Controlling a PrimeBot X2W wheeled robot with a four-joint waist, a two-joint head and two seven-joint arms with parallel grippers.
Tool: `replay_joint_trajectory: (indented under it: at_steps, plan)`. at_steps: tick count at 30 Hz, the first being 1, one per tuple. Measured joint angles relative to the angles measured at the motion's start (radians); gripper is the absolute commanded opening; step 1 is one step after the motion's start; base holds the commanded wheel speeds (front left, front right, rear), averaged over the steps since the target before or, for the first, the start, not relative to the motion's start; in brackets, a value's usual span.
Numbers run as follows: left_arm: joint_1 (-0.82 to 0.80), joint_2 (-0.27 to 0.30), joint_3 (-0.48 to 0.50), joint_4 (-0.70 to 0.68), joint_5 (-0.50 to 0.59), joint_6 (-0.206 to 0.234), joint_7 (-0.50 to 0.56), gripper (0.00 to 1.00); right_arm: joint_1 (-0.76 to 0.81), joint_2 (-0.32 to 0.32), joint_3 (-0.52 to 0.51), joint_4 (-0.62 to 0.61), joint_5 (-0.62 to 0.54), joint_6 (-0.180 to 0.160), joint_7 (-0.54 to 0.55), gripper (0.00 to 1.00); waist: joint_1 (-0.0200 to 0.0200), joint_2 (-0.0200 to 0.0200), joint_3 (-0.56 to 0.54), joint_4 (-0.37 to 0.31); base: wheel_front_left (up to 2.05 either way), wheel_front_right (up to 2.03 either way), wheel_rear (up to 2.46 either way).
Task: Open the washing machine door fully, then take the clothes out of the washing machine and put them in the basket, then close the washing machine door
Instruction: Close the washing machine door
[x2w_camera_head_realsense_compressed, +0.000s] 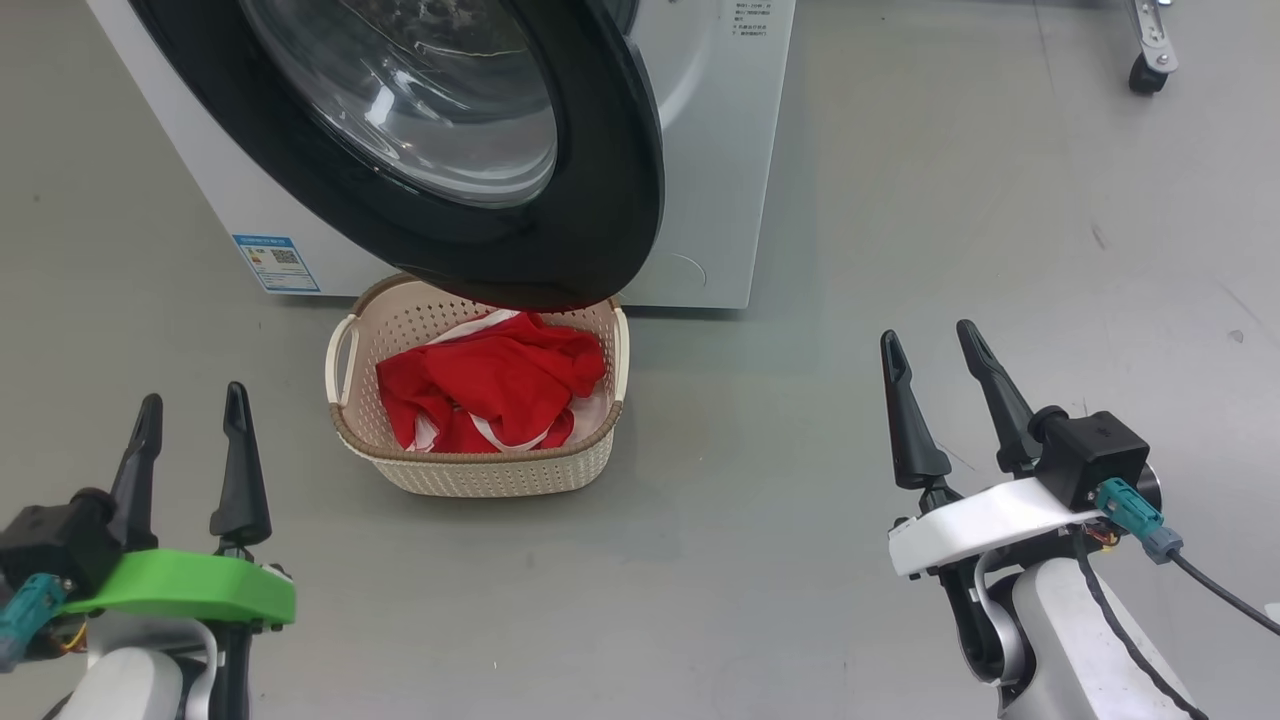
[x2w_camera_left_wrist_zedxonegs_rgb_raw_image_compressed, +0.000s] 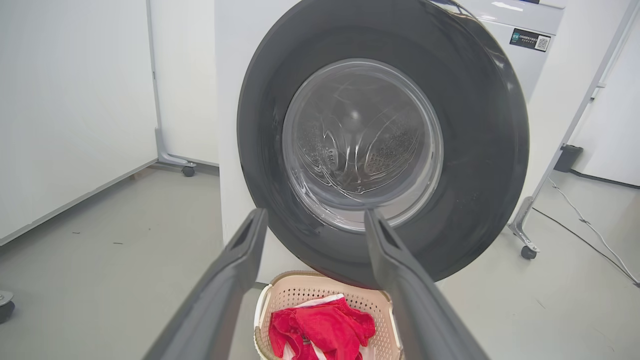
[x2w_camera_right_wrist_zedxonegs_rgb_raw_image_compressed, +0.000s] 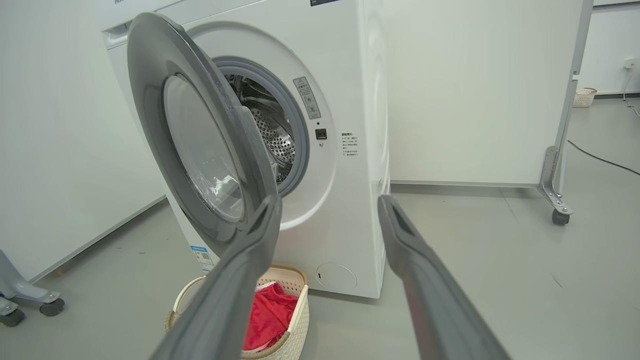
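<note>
The white washing machine (x2w_camera_head_realsense_compressed: 715, 150) stands ahead with its black-rimmed glass door (x2w_camera_head_realsense_compressed: 590, 200) swung partly out over the basket. The door (x2w_camera_right_wrist_zedxonegs_rgb_raw_image_compressed: 200, 145) stands ajar in the right wrist view, and the steel drum (x2w_camera_right_wrist_zedxonegs_rgb_raw_image_compressed: 272, 140) shows behind it. The cream basket (x2w_camera_head_realsense_compressed: 480, 470) sits on the floor under the door, holding the red clothes (x2w_camera_head_realsense_compressed: 490, 385) with white trim. My left gripper (x2w_camera_head_realsense_compressed: 192, 405) hangs open at the lower left, empty, short of the basket. My right gripper (x2w_camera_head_realsense_compressed: 930, 335) is open and empty at the right, well clear of the machine.
Grey floor spreads all round. A white partition on castors (x2w_camera_right_wrist_zedxonegs_rgb_raw_image_compressed: 557, 200) stands to the machine's right, with a cable on the floor (x2w_camera_left_wrist_zedxonegs_rgb_raw_image_compressed: 585, 225). Another castor frame (x2w_camera_head_realsense_compressed: 1150, 60) is at the far left. A white wall panel (x2w_camera_left_wrist_zedxonegs_rgb_raw_image_compressed: 75, 115) runs along the left.
</note>
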Motion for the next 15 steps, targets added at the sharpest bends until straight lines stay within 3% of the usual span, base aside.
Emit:
replay_joint_trajectory:
  at_steps: [15]
  plan:
    - [0.037,-0.033,0.003,-0.005,0.065,-0.008,0.0,1.0,0.0,0.005,0.0,0.002,0.0,0.002,0.0,1.0,0.0,0.0,-0.003,-0.008,0.0,0.0,0.0]
